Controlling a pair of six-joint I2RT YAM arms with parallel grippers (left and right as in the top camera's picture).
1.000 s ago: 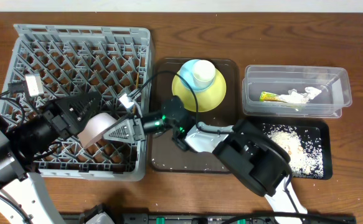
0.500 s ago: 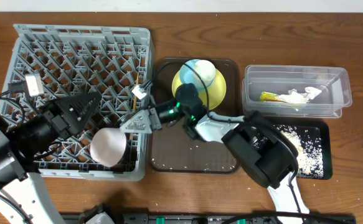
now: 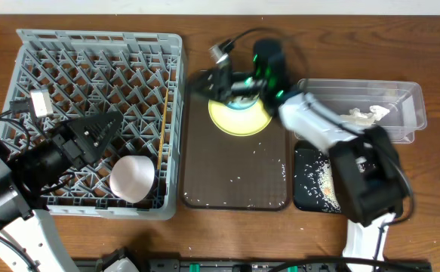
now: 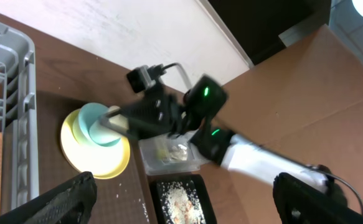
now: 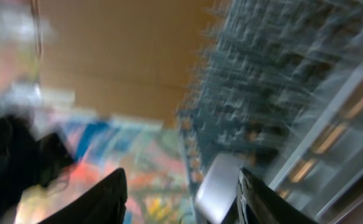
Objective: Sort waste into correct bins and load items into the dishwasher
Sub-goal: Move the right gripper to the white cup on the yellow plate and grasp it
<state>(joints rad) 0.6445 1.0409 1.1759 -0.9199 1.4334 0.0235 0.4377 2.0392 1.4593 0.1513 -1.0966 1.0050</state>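
Just beside the spread, empty left jaws, the white bowl [image 3: 132,178] sits in the rack [image 3: 99,45].

A brown wooden worktop [image 3: 204,45] carries four things. A grey dish rack [image 3: 99,36] fills its left end, with a dark brown serving tray [image 3: 235,174] just beside it at the middle. Toward the far right corner sits a clear tub [image 3: 401,102], and a black tray [image 3: 301,181] lies just nearside of it.
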